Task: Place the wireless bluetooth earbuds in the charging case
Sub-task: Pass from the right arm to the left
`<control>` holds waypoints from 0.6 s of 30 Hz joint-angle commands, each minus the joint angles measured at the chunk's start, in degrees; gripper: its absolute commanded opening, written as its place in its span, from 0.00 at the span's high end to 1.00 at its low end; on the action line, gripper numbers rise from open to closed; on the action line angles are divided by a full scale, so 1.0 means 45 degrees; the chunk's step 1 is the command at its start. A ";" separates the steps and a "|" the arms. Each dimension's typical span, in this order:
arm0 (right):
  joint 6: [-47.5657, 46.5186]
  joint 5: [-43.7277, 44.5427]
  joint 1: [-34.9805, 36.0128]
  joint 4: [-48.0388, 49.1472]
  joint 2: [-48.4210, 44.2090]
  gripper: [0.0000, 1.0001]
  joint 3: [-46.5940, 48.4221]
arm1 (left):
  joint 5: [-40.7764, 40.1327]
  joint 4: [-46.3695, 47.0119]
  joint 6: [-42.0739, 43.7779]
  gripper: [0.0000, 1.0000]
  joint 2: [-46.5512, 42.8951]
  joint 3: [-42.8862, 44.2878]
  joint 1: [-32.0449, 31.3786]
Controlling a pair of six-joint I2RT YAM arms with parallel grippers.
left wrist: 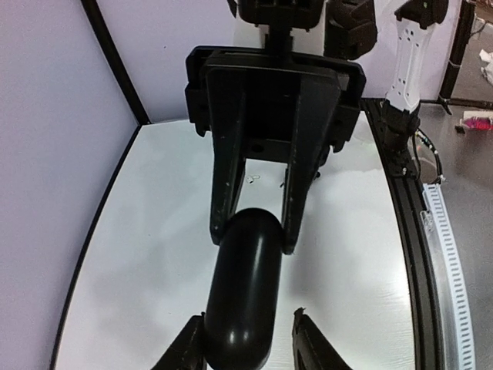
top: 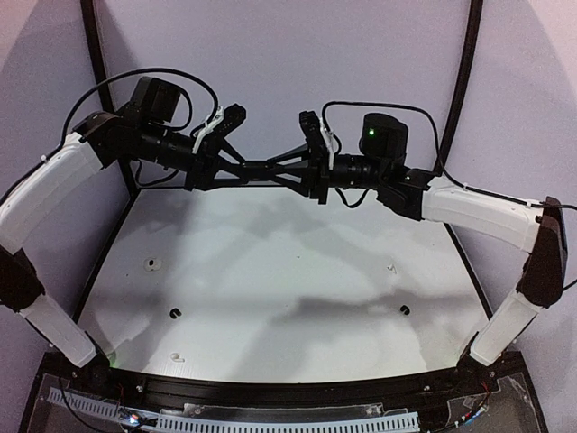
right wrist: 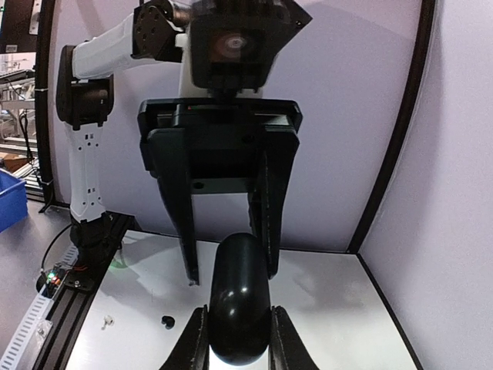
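Observation:
A glossy black oval charging case (top: 261, 167) hangs in the air above the back of the table, lid closed. My right gripper (right wrist: 237, 339) is shut on one end of the case (right wrist: 239, 308). My left gripper (left wrist: 246, 343) is open around the other end of the case (left wrist: 243, 293), one finger touching it and the other standing apart. Black earbuds lie on the table at the left (top: 175, 312) and at the right (top: 405, 309). A white earbud (top: 178, 357) lies near the front left; it and the left black earbud (right wrist: 166, 321) also show in the right wrist view.
Two more small pale specks lie on the white table (top: 288, 298), one at the left (top: 151, 263) and one at the right (top: 390, 267), too small to identify. Lilac walls and black corner posts (top: 95, 54) enclose the back and sides. Both arms reach inward, high above the table.

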 commanded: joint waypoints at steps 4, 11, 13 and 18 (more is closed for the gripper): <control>-0.0291 0.0039 0.0089 -0.0076 0.0089 1.00 0.0354 | -0.0011 -0.0157 -0.0044 0.85 -0.0216 0.0276 -0.0168; 0.0386 0.0059 0.0071 0.1021 0.0018 1.00 0.0000 | -0.0228 0.0210 -0.0592 0.99 -0.0250 0.0222 -0.0175; 0.0826 0.0005 0.0017 0.1664 0.0011 1.00 -0.0279 | -0.0342 0.0564 -0.1077 0.98 -0.0328 0.0112 -0.0159; 0.2313 -0.0272 -0.0139 0.3731 -0.0161 1.00 -0.1118 | -0.0503 0.2790 -0.2101 0.48 -0.1357 -0.1673 -0.0155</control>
